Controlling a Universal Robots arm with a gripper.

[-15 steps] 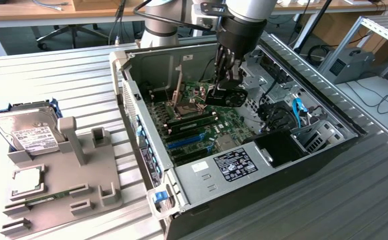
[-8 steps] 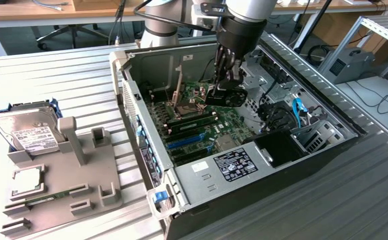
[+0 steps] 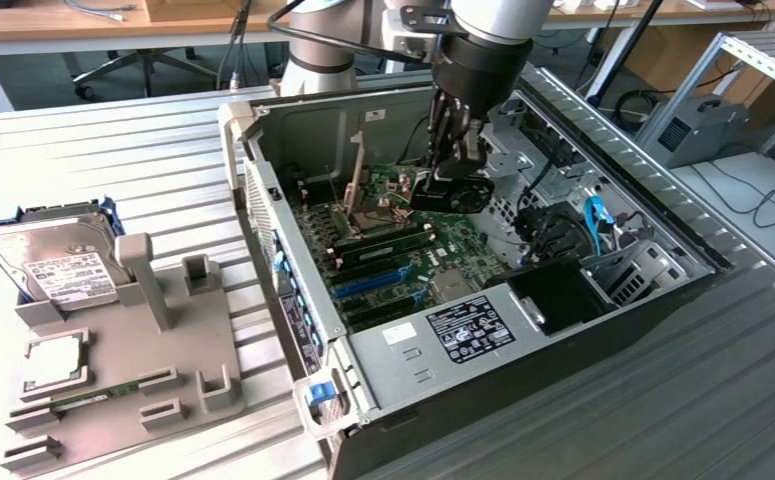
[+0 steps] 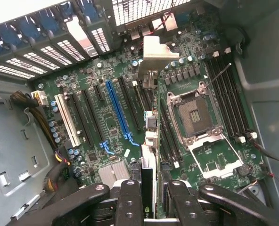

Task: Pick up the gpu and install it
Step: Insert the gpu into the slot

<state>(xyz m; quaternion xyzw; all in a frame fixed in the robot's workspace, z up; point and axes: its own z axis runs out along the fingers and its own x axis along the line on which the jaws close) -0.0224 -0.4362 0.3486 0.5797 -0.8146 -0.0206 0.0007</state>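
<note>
My gripper [image 3: 451,165] reaches down into the open computer case [image 3: 494,330], shut on the gpu [image 3: 449,192]. The gpu hangs above the green motherboard [image 3: 401,250], near the middle of the case. In the wrist view the gpu [image 4: 151,136] appears edge-on as a thin black card running from between my black fingers [image 4: 130,197] up to its pale metal bracket [image 4: 159,49]. It hovers over the black expansion slots between the blue slot [image 4: 118,110] and the processor socket [image 4: 196,115]. Whether the card's lower edge touches a slot cannot be told.
On the exterior view's left, a grey fixture tray [image 3: 120,390] carries a silver hard drive [image 3: 54,262], a square chip [image 3: 54,360] and a narrow memory stick [image 3: 94,393]. Case walls, a drive cage [image 3: 627,270] and cable bundles [image 4: 40,122] surround the board.
</note>
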